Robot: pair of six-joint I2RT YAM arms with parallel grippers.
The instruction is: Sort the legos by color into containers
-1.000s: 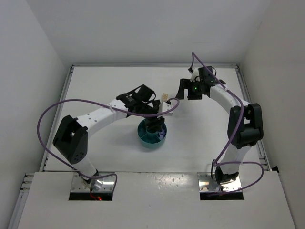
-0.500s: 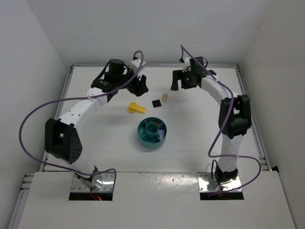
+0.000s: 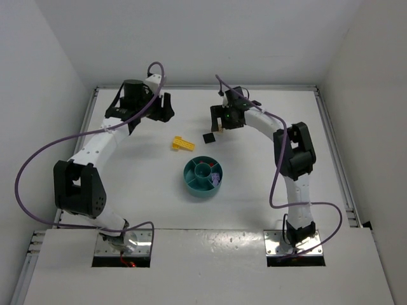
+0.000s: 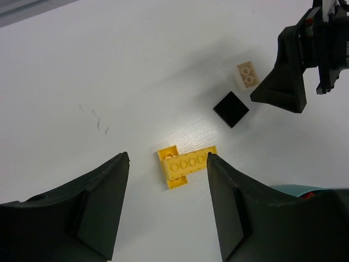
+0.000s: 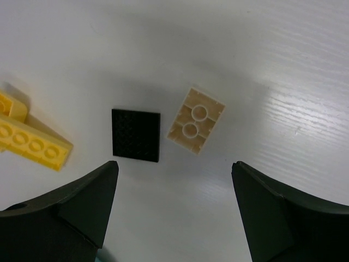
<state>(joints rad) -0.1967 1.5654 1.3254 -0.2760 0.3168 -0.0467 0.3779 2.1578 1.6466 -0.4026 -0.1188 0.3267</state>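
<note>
A yellow lego (image 3: 182, 143) (image 4: 185, 165) of two crossed pieces lies on the white table, left of a flat black lego (image 3: 208, 137) (image 5: 136, 134) (image 4: 230, 108). A beige lego (image 5: 196, 120) (image 4: 246, 75) lies upside down just right of the black one. My left gripper (image 3: 159, 108) (image 4: 167, 159) hangs open and empty above the table, back left of the yellow lego. My right gripper (image 3: 222, 118) (image 5: 175, 164) is open and empty above the black and beige legos. The teal dish (image 3: 193, 184) with its containers sits nearer, with a purple lego (image 3: 216, 181) in its right section.
White walls close in the table at the back and both sides. A raised rail (image 3: 327, 127) runs along the right edge. Purple cables loop off both arms. My right gripper's dark finger (image 4: 289, 82) shows at the upper right of the left wrist view.
My left arm has swung from over the dish out to the far back left, its jaws opening wider. My right gripper has moved left, over the black and beige legos.
</note>
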